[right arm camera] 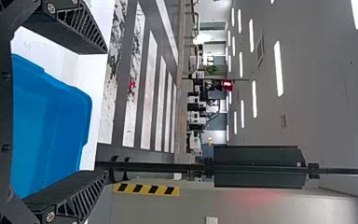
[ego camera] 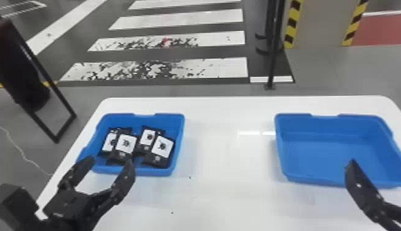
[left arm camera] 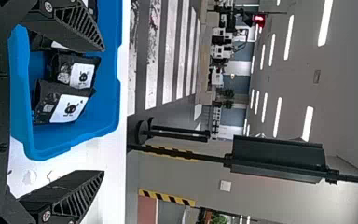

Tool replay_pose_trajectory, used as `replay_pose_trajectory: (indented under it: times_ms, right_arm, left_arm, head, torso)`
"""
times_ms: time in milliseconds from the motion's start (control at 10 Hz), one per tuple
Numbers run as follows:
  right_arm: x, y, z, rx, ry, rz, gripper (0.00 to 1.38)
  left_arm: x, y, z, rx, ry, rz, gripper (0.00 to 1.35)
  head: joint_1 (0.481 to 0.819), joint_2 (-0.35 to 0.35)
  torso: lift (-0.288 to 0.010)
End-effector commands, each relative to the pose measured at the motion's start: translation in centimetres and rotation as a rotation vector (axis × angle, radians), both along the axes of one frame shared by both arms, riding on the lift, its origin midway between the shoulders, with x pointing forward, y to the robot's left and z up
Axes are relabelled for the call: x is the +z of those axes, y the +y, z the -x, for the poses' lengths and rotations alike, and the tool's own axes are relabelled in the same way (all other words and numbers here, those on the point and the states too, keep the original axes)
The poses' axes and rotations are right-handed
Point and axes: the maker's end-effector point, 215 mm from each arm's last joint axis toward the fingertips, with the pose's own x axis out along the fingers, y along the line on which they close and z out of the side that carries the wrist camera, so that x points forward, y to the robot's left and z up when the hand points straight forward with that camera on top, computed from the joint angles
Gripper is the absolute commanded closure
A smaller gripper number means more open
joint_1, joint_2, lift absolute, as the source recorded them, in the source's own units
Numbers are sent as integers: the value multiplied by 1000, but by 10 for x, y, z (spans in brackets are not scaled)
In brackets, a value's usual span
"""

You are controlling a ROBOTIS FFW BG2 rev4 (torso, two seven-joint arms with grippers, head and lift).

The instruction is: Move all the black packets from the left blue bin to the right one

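Left gripper point(ego camera: 110, 160), spread wide, hangs nearer the packets point(ego camera: 126, 143), which lie just beyond its tips, long axes pointing roughly away; right gripper point(right arm camera: 106, 112) gapes too.

The table point(ego camera: 227, 106) is white with rounded corners. Behind it, the grey floor point(ego camera: 326, 73) carries broad white stripes point(ego camera: 178, 20), and a black pole point(ego camera: 273, 61) stands there. Yellow and black tape point(ego camera: 292, 23) marks the edges of a grey wall point(ego camera: 319, 24). In both wrist views, long lamps point(left arm camera: 278, 116) shine on the ceiling point(left arm camera: 345, 84).
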Motion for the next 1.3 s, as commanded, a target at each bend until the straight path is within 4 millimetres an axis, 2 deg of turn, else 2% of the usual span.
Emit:
replay_pose_trajectory:
  times_ms: [0, 600, 900, 1100, 1200]
  right_arm:
    - [-3, 0, 0, 1, 5, -9, 98]
    - [-2, 1, -2, 4, 3, -15, 98]
    - [-2, 1, -1, 6, 3, -19, 98]
    - [-4, 4, -2, 16, 5, -19, 98]
    - [-6, 3, -2, 15, 8, -19, 98]
  left_arm:
    - [0, 0, 0, 2, 0, 3, 98]
    - [3, -1, -1, 0, -9, 7, 98]
    - [0, 0, -15, -6, 17, -15, 98]
    - [-19, 1, -32, -16, 105, -46, 104]
    - [-36, 0, -40, -22, 159, -34, 125]
  head:
    - [695, 160]
    - [695, 162]
    - [695, 159]
    - [695, 159]
    - [695, 161]
  torso:
    - [-140]
    - [-140]
    - [-140]
    - [-140]
    - [-140]
